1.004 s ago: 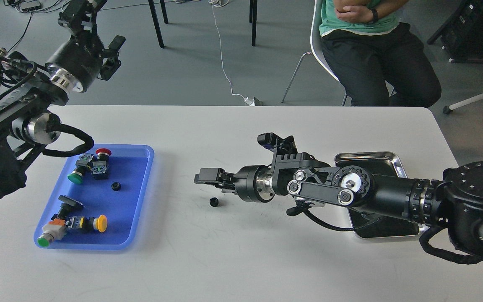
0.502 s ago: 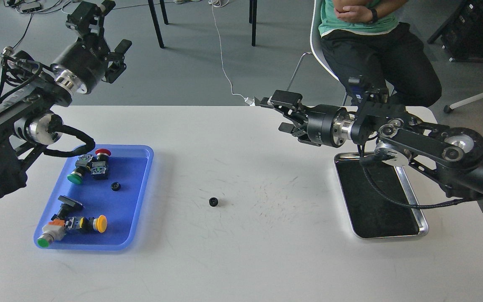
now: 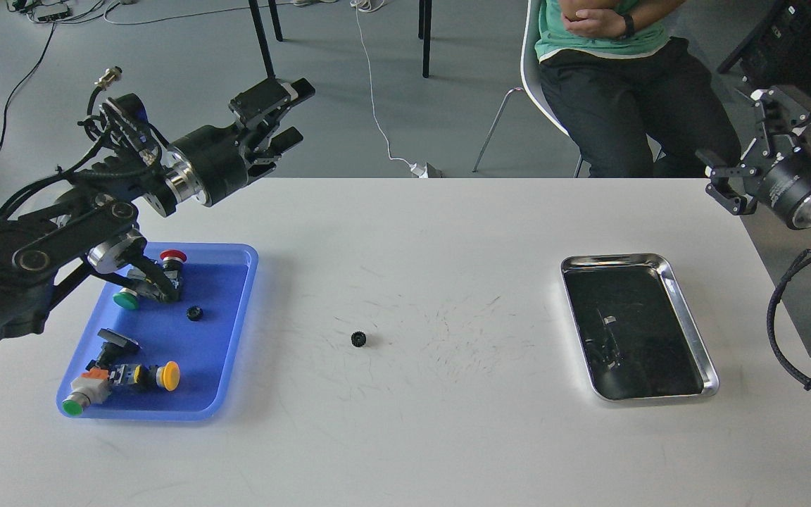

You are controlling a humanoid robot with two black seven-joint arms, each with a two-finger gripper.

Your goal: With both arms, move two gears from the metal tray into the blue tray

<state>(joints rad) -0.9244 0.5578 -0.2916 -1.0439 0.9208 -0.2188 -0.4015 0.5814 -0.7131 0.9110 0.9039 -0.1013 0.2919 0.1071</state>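
Note:
One small black gear (image 3: 358, 339) lies on the bare white table between the trays. A second gear (image 3: 194, 313) lies inside the blue tray (image 3: 236, 331) at the left. The metal tray (image 3: 687, 310) at the right holds no gear. My left gripper (image 3: 291, 113) is open and empty, raised over the table's far edge, above and right of the blue tray. My right gripper (image 3: 754, 144) is open and empty, raised past the table's far right corner, well away from the metal tray.
Several coloured push-button switches (image 3: 127, 373) lie in the blue tray. A seated person (image 3: 624, 84) is behind the table's far edge. Chair legs and a white cable (image 3: 377, 113) are on the floor beyond.
My right arm swung up and back from the table's middle to the far right, leaving the gear on the table. My left arm swung right and down, toward the table's far edge.

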